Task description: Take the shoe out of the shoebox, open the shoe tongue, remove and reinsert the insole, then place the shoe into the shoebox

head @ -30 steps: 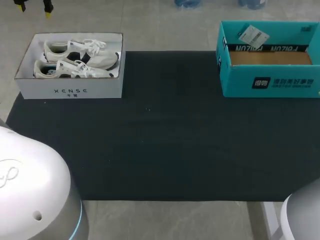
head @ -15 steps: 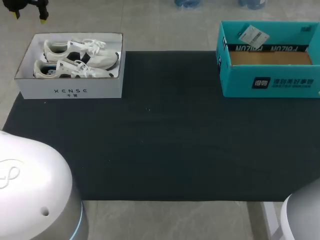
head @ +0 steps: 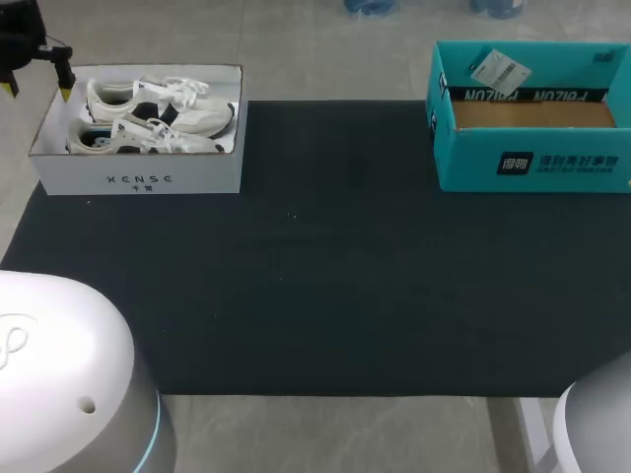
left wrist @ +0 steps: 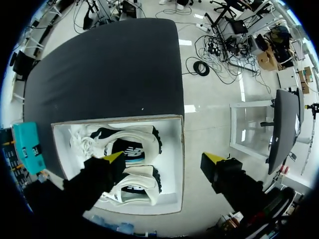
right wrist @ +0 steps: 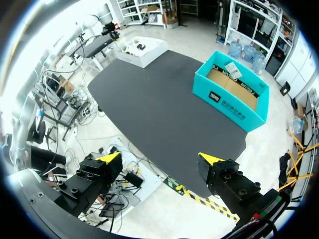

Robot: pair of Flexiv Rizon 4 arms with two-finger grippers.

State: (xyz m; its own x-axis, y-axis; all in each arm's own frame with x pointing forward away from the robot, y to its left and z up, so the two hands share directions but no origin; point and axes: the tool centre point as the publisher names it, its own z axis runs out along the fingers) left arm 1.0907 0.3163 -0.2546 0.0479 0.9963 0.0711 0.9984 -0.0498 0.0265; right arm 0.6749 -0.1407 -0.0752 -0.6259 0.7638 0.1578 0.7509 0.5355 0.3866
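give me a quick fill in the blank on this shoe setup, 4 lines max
1. The white shoebox holds ___ shoes.
2. The left gripper hangs above the white shoebox's edge with its fingers ___.
3. The teal box sits on the robot's ___ side.
4. The right gripper holds ___.

Missing words: two; open; right; nothing
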